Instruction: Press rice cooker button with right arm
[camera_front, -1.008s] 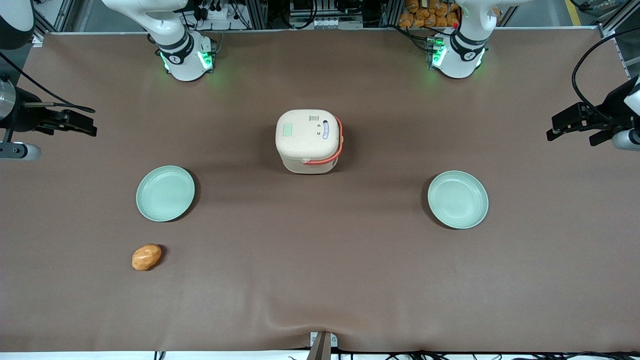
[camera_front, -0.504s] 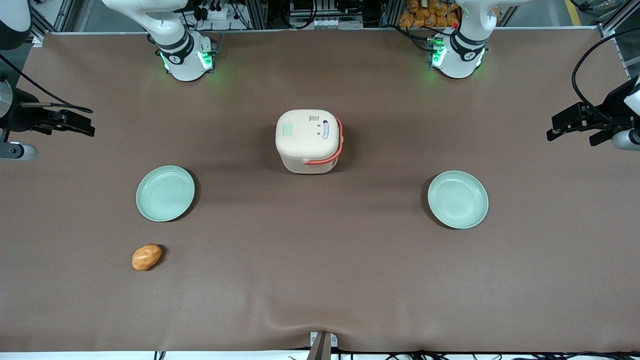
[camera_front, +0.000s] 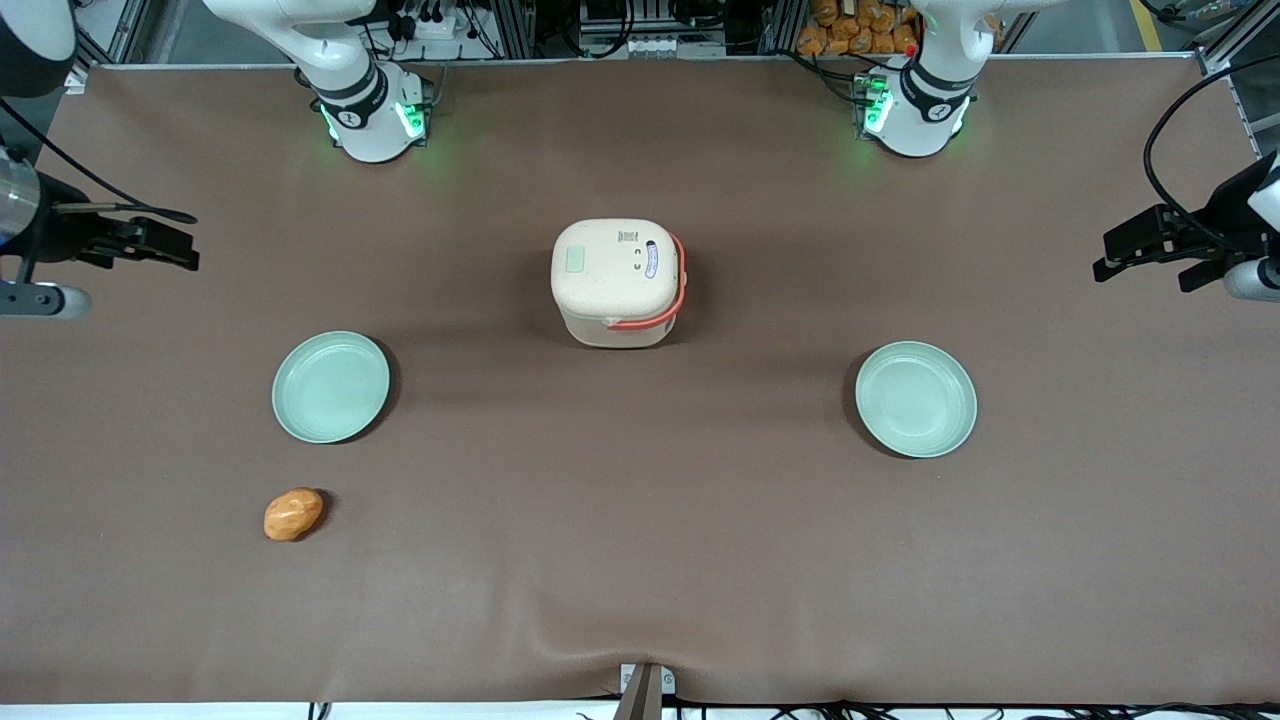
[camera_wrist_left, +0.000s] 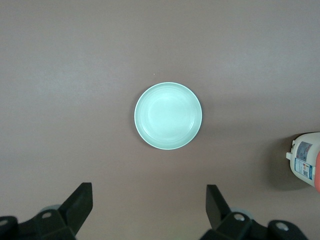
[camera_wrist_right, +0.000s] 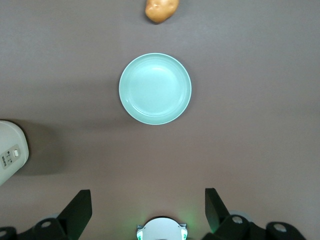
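The cream rice cooker (camera_front: 617, 283) with its coral-orange handle stands shut at the table's middle. Its pale green button (camera_front: 576, 260) sits on the lid, on the side toward the working arm. My right arm's gripper (camera_front: 160, 245) hovers high over the working arm's end of the table, well apart from the cooker. Its fingers are open wide and hold nothing, as the right wrist view (camera_wrist_right: 146, 197) shows. An edge of the cooker (camera_wrist_right: 10, 157) shows in that view, and its labelled side (camera_wrist_left: 305, 162) shows in the left wrist view.
A pale green plate (camera_front: 330, 387) lies below my gripper (camera_wrist_right: 155, 88). A second plate (camera_front: 915, 399) lies toward the parked arm's end (camera_wrist_left: 168, 116). An orange-brown potato-like lump (camera_front: 293, 514) lies nearer the front camera than the first plate (camera_wrist_right: 161, 10).
My right arm's gripper has shifted very slightly toward the cooker. The cooker, plates and lump have not moved.
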